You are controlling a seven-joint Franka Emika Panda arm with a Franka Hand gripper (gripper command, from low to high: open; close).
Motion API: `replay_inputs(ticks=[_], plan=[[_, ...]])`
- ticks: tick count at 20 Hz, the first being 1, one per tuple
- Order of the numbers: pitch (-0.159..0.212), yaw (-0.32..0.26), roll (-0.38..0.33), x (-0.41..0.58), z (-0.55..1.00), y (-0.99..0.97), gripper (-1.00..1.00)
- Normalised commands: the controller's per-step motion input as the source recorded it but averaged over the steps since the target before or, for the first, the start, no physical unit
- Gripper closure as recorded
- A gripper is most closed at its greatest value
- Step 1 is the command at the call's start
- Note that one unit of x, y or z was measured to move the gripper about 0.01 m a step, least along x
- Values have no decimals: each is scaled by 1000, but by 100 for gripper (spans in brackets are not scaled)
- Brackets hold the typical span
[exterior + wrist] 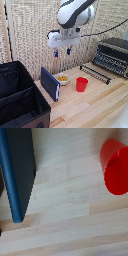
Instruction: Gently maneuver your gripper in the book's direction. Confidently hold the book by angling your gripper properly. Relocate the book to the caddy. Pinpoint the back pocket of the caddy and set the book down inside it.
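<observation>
— Hovering item, one: gripper [62,52], white block with two short blue-tipped fingers pointing down, a plain gap between them, nothing in its hold. What sits beneath it?

— Item two: book [50,83], dark navy, standing upright on its edge on the wooden table [95,102]. It lies below the gripper and a little toward the exterior view's left, well apart from the fingertips.

— Same book in the wrist view?

— Yes: book [17,170], seen from above along one side of the picture, with bare wood beside it.

— Other entries near the hand?

— Red cup [82,84], upright, below the gripper toward the exterior view's right. Small bowl [62,78] just behind the book, holding something yellow.

— And the caddy?

— Caddy [20,100], black fabric, beyond the book from the hand. A divider splits it into two pockets; back pocket [14,79].
</observation>
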Motion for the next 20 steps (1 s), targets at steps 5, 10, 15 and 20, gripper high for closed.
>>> replay_inputs(ticks=[5,10,15,20], plan=[[-1,66,-100,51,-154,618,-100],[0,87,-95,115,-98,589,-100],[3,79,-69,198,-151,419,-100],[0,33,-17,315,-267,175,-100]])
